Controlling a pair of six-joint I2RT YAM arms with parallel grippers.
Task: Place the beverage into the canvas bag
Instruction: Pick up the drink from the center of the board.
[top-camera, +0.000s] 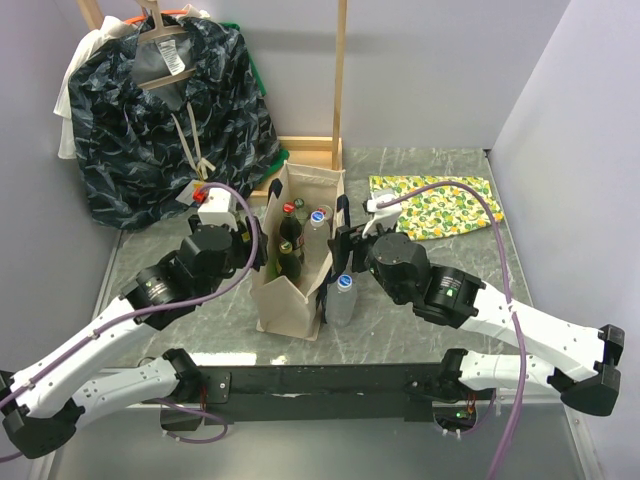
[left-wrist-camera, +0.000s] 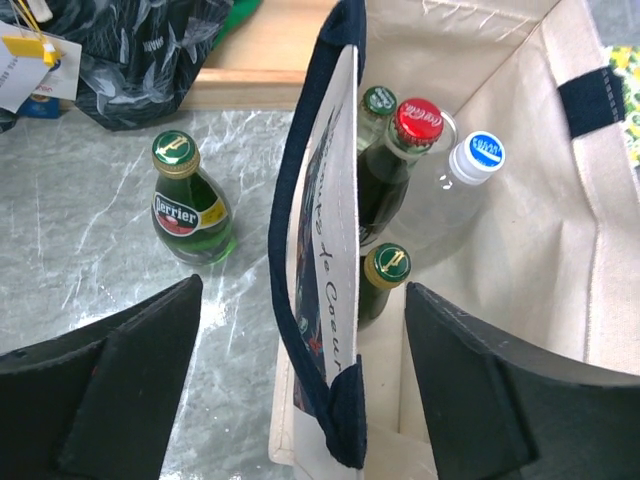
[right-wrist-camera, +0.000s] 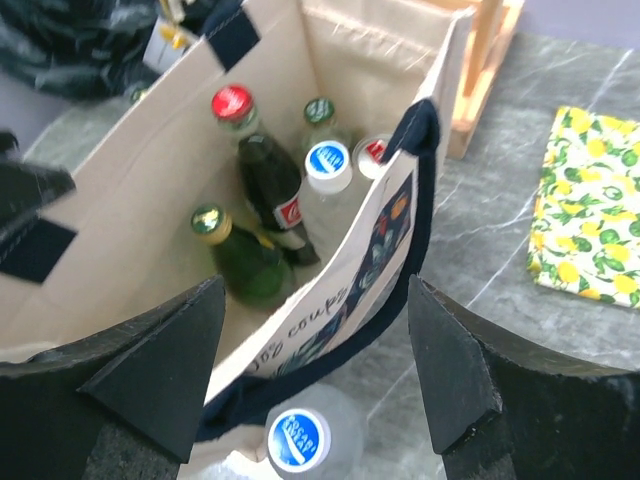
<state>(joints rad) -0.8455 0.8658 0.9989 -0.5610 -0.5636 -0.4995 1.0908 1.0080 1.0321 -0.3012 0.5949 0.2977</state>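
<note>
The beige canvas bag (top-camera: 290, 290) stands upright mid-table, its mouth open. Inside it stand several bottles, among them a red-capped cola (left-wrist-camera: 417, 120), a blue-capped clear one (left-wrist-camera: 475, 155) and a green Perrier (left-wrist-camera: 387, 265). Outside, a second green Perrier bottle (left-wrist-camera: 190, 205) stands on the table to the bag's left. A clear blue-capped bottle (top-camera: 343, 290) stands against the bag's right side and shows as well in the right wrist view (right-wrist-camera: 298, 438). My left gripper (left-wrist-camera: 303, 300) is open just outside the bag's left wall and dark strap. My right gripper (right-wrist-camera: 315, 300) is open just outside the right wall.
A dark blue patterned garment (top-camera: 165, 110) hangs at the back left beside a wooden frame (top-camera: 340, 80). A lemon-print cloth (top-camera: 435, 205) lies flat at the back right. Purple cables (top-camera: 490, 215) loop over both arms.
</note>
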